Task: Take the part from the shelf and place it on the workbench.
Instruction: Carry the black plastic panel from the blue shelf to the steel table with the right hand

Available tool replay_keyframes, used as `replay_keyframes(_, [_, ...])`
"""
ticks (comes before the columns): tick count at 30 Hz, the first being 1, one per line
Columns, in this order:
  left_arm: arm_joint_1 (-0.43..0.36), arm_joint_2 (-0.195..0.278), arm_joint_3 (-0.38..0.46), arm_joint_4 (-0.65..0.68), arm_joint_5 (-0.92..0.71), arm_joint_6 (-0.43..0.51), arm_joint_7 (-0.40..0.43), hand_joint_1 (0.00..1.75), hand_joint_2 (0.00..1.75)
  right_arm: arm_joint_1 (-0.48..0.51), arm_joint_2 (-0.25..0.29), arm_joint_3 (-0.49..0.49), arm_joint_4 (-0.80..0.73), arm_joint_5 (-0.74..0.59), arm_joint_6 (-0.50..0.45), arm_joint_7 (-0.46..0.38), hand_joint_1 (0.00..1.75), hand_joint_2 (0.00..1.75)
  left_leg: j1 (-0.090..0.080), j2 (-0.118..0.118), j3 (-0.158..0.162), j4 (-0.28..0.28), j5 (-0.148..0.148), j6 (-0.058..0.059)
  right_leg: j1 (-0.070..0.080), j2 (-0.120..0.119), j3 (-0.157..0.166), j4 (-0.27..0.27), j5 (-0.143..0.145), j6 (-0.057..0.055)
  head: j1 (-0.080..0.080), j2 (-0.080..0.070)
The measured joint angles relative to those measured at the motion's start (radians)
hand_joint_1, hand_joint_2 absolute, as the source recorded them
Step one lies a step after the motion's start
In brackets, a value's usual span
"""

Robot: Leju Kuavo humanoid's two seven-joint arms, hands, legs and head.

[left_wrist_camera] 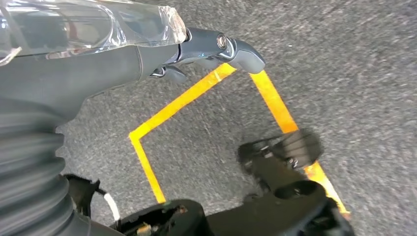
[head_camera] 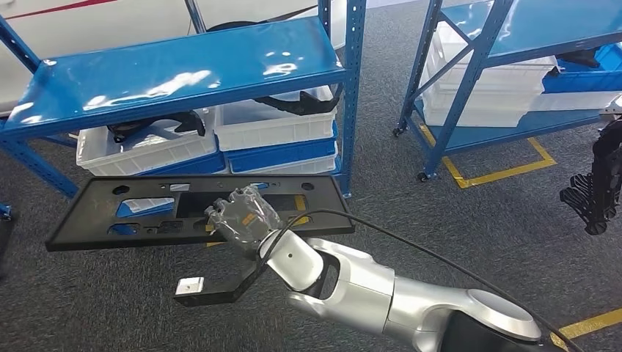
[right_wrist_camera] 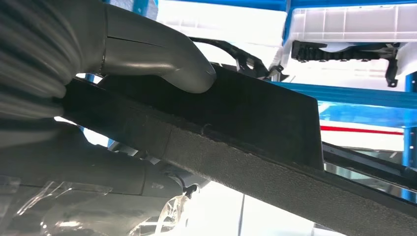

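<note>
The part is a long flat black panel (head_camera: pixel 103 198) with several cutouts, held level above the grey carpet in front of the blue shelf (head_camera: pixel 183 66). My right hand (head_camera: pixel 242 216), wrapped in clear film, grips it near the middle of its near edge. In the right wrist view the thumb (right_wrist_camera: pixel 162 59) presses on the panel (right_wrist_camera: pixel 255 123) from one side and darker fingers (right_wrist_camera: pixel 98 172) lie against the other. A black tab with a white end (head_camera: pixel 198 287) hangs below the hand. My left hand (left_wrist_camera: pixel 147 54) hangs over the floor, fingers apart, holding nothing.
White bins (head_camera: pixel 275 125) with black parts and blue crates sit on the shelf's lower level. A second blue rack (head_camera: pixel 513 29) with white bins stands to the right. Yellow tape (head_camera: pixel 506 172) marks the carpet. A black ribbed object (head_camera: pixel 598 183) is at the right edge.
</note>
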Motion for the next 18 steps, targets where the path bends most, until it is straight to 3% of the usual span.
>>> replay_keyframes(1, [-0.002, 0.000, 0.000, 0.000, -0.002, 0.000, 0.001, 0.00, 1.75, 0.002, -0.001, 0.000, -0.002, -0.003, 0.001, 0.002, 1.75, 1.75, 0.001, 0.000, -0.005, 0.052, -0.017, -0.002, 0.000, 0.000, -0.014, 0.000, 0.011, 0.000, 0.000, 0.000])
replay_keyframes(2, [-0.004, 0.001, 0.000, 0.000, -0.004, 0.000, 0.001, 0.00, 1.75, 0.004, -0.003, 0.000, -0.002, -0.005, 0.003, 0.004, 1.75, 1.75, 0.001, 0.000, 0.005, 0.074, -0.012, -0.003, 0.000, 0.000, -0.028, 0.001, 0.022, 0.001, 0.000, 0.000])
replay_keyframes(3, [-0.006, 0.001, 0.000, 0.000, -0.005, 0.000, 0.000, 0.00, 1.75, 0.006, -0.004, 0.000, -0.003, -0.006, 0.005, 0.005, 1.75, 1.75, 0.001, 0.000, 0.032, 0.058, 0.009, -0.001, 0.000, 0.000, -0.042, 0.001, 0.033, 0.002, 0.000, 0.000])
replay_keyframes(5, [-0.015, 0.003, 0.000, 0.000, -0.008, 0.000, 0.000, 0.00, 1.75, 0.007, -0.006, -0.001, -0.008, -0.006, 0.008, 0.008, 1.75, 1.75, 0.000, -0.001, 0.133, -0.068, 0.049, 0.007, 0.000, 0.001, -0.067, 0.001, 0.054, 0.007, 0.000, 0.000])
replay_keyframes(7, [-0.025, 0.007, 0.000, 0.000, -0.010, 0.000, -0.001, 0.00, 1.75, 0.007, -0.007, -0.002, -0.015, -0.006, 0.008, 0.009, 1.75, 1.75, -0.007, -0.003, 0.227, -0.215, 0.045, 0.018, 0.001, 0.001, -0.082, -0.001, 0.075, 0.016, 0.001, 0.000])
replay_keyframes(8, [-0.028, 0.008, 0.000, 0.000, -0.010, 0.000, -0.001, 0.00, 1.75, 0.006, -0.007, -0.003, -0.017, -0.006, 0.008, 0.010, 1.75, 1.75, -0.011, -0.005, 0.247, -0.254, 0.039, 0.023, 0.001, 0.000, -0.085, -0.005, 0.085, 0.021, 0.001, 0.000])
replay_keyframes(10, [-0.031, 0.010, 0.000, 0.000, -0.013, 0.000, -0.002, 0.00, 1.75, 0.006, -0.008, -0.004, -0.019, -0.006, 0.008, 0.010, 1.75, 1.75, -0.014, -0.006, 0.244, -0.270, 0.053, 0.033, -0.001, 0.001, -0.090, -0.012, 0.101, 0.033, 0.002, 0.000])
replay_keyframes(11, [-0.032, 0.010, 0.000, 0.000, -0.015, 0.000, -0.003, 0.00, 1.75, 0.006, -0.010, -0.004, -0.020, -0.006, 0.008, 0.010, 1.75, 1.75, -0.012, -0.005, 0.237, -0.274, 0.063, 0.040, -0.001, 0.001, -0.097, -0.006, 0.093, 0.038, 0.002, 0.000])
replay_keyframes(12, [-0.033, 0.010, 0.000, 0.000, -0.017, 0.000, -0.002, 0.00, 1.75, 0.006, -0.011, -0.004, -0.020, -0.006, 0.007, 0.010, 1.75, 1.75, -0.011, -0.003, 0.228, -0.277, 0.074, 0.048, -0.001, 0.002, -0.110, 0.019, 0.064, 0.042, 0.003, 0.000])
replay_keyframes(13, [-0.033, 0.010, 0.000, 0.000, -0.018, 0.000, -0.001, 0.00, 1.75, 0.006, -0.012, -0.004, -0.021, -0.006, 0.007, 0.010, 1.75, 1.75, -0.009, -0.001, 0.217, -0.279, 0.086, 0.055, -0.002, 0.002, -0.128, 0.066, 0.017, 0.045, 0.003, 0.000])
replay_keyframes(15, [-0.033, 0.010, 0.000, 0.000, -0.019, -0.002, 0.003, 0.00, 1.75, 0.006, -0.014, -0.005, -0.021, -0.006, 0.006, 0.011, 1.75, 1.75, -0.012, 0.000, 0.192, -0.277, 0.106, 0.062, -0.002, 0.002, -0.168, 0.207, -0.083, 0.048, 0.004, 0.000])
replay_keyframes(16, [-0.033, 0.010, 0.000, 0.000, -0.019, -0.002, 0.006, 0.00, 1.75, 0.006, -0.015, -0.005, -0.021, -0.006, 0.007, 0.012, 1.75, 1.75, -0.014, 0.000, 0.179, -0.276, 0.116, 0.063, -0.002, 0.002, -0.179, 0.269, -0.103, 0.049, 0.005, 0.000])
replay_keyframes(17, [-0.031, 0.010, 0.000, 0.000, -0.019, -0.003, 0.008, 0.00, 1.75, 0.006, -0.017, -0.005, -0.021, -0.006, 0.008, 0.014, 1.75, 1.75, -0.015, 0.000, 0.165, -0.274, 0.127, 0.063, -0.002, 0.002, -0.175, 0.304, -0.099, 0.049, 0.005, 0.000])
replay_keyframes(18, [-0.030, 0.010, 0.000, 0.000, -0.019, -0.004, 0.010, 0.00, 1.75, 0.006, -0.019, -0.005, -0.022, -0.006, 0.010, 0.015, 1.75, 1.75, -0.016, 0.000, 0.150, -0.271, 0.136, 0.063, -0.002, 0.002, -0.155, 0.305, -0.077, 0.049, 0.005, 0.000])
